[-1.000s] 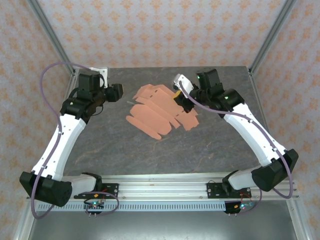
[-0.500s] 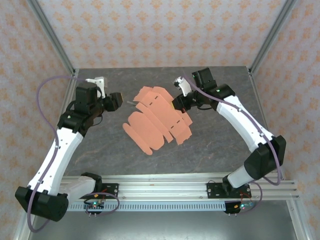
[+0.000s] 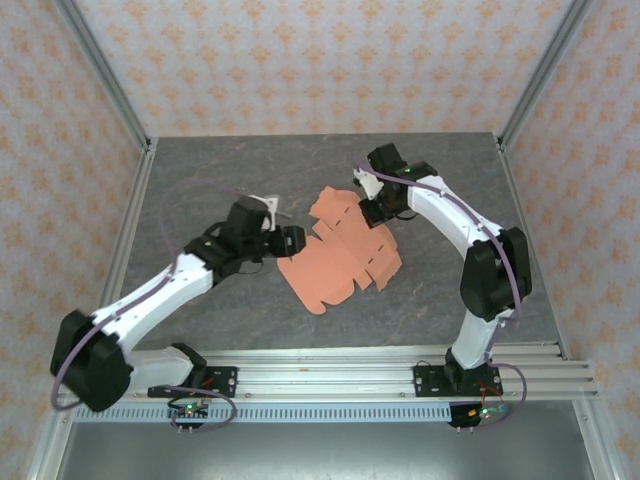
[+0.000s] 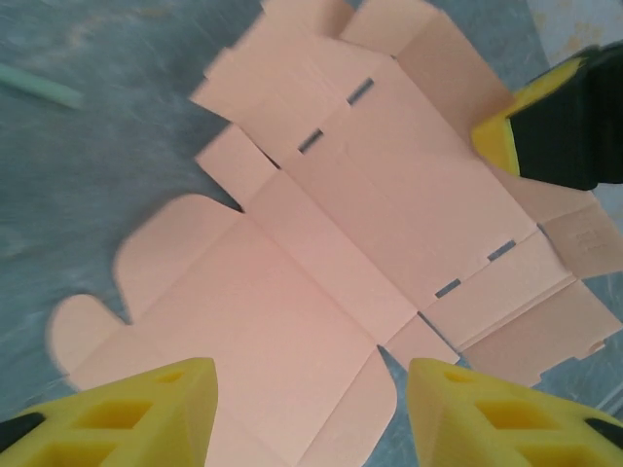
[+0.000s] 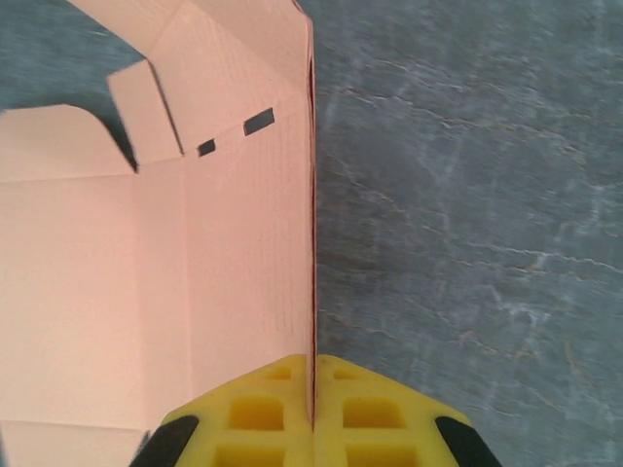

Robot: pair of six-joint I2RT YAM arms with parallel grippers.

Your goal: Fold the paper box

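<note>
The paper box [image 3: 335, 265] is a flat salmon-orange die-cut sheet lying mid-table, with tabs and dashed slots showing. My right gripper [image 3: 378, 207] is at its far right edge, and in the right wrist view the gripper [image 5: 313, 389] is shut on a raised flap of the sheet [image 5: 97, 272], pinched edge-on between the yellow pads. My left gripper [image 3: 292, 243] hovers at the sheet's left side. In the left wrist view its jaws [image 4: 302, 418] stand open above the sheet [image 4: 321, 243] with nothing pinched. A finger [image 4: 501, 131] of the right gripper grips the sheet's far edge.
A thin pale-green stick [image 4: 39, 88] lies on the grey stone-patterned table [image 3: 200, 180] beyond the sheet's left side. Metal frame posts [image 3: 100, 70] [image 3: 545, 70] rise at the back corners. An aluminium rail [image 3: 320, 385] runs along the near edge.
My left arm has swung in from the far left to the sheet's left side, its jaws narrowing a little. The right gripper has drawn the sheet a little to the right and toward the near edge and turned it.
</note>
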